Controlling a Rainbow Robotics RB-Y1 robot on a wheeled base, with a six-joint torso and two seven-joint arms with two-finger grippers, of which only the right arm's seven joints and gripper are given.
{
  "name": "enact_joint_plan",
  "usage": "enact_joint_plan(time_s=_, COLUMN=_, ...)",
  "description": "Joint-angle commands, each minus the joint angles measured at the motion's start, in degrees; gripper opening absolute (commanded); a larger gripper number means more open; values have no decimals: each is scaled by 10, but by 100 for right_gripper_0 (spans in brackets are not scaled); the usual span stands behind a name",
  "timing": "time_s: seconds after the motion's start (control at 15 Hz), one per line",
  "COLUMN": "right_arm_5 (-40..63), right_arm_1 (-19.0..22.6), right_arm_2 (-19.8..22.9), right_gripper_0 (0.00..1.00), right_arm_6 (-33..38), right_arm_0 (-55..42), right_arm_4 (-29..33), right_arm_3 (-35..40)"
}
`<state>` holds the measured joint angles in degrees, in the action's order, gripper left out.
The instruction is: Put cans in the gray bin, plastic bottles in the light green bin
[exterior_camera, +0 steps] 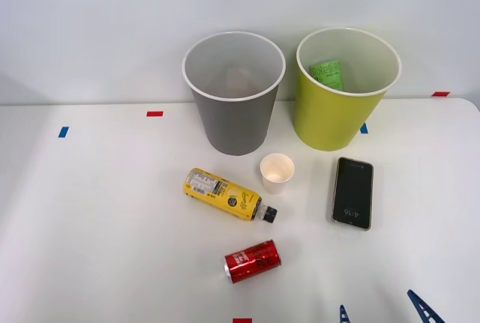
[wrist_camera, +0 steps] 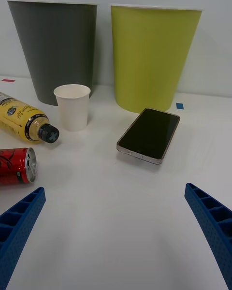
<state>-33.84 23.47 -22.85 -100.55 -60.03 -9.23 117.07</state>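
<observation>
A red can (exterior_camera: pixel 253 261) (wrist_camera: pixel 15 165) lies on its side on the white table near the front edge. Just behind it lies the yellow plastic bottle (exterior_camera: pixel 223 193) (wrist_camera: pixel 21 123), its black cap pointing toward the can's right end. The gray bin (exterior_camera: pixel 234 94) (wrist_camera: pixel 55 48) stands upright at the back, and the light green bin (exterior_camera: pixel 345 91) (wrist_camera: pixel 152 55) stands to its right. My right gripper (exterior_camera: pixel 382 313) (wrist_camera: pixel 114 189) is open and holds nothing. It hovers low at the front edge, to the right of the can, with its blue fingers (wrist_camera: pixel 19 222) spread wide.
A white paper cup (exterior_camera: pixel 277 171) (wrist_camera: pixel 72 106) stands upright before the bins. A black phone (exterior_camera: pixel 352 192) (wrist_camera: pixel 149 134) lies flat ahead of the gripper. A green packet (exterior_camera: pixel 328 73) shows inside the light green bin. Coloured tape marks (exterior_camera: pixel 154 113) dot the table (exterior_camera: pixel 97 225).
</observation>
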Motion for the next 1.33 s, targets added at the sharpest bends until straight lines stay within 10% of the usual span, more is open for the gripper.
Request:
enact_joint_plan(time_s=0.07, right_arm_5=0, right_arm_1=0, right_arm_2=0, right_gripper_0=100, right_arm_6=0, right_arm_0=0, right_arm_4=0, right_arm_3=0)
enact_joint_plan(time_s=1.33, right_arm_5=0, right_arm_1=0, right_arm_2=0, right_gripper_0=100, right_arm_6=0, right_arm_0=0, right_arm_4=0, right_arm_3=0)
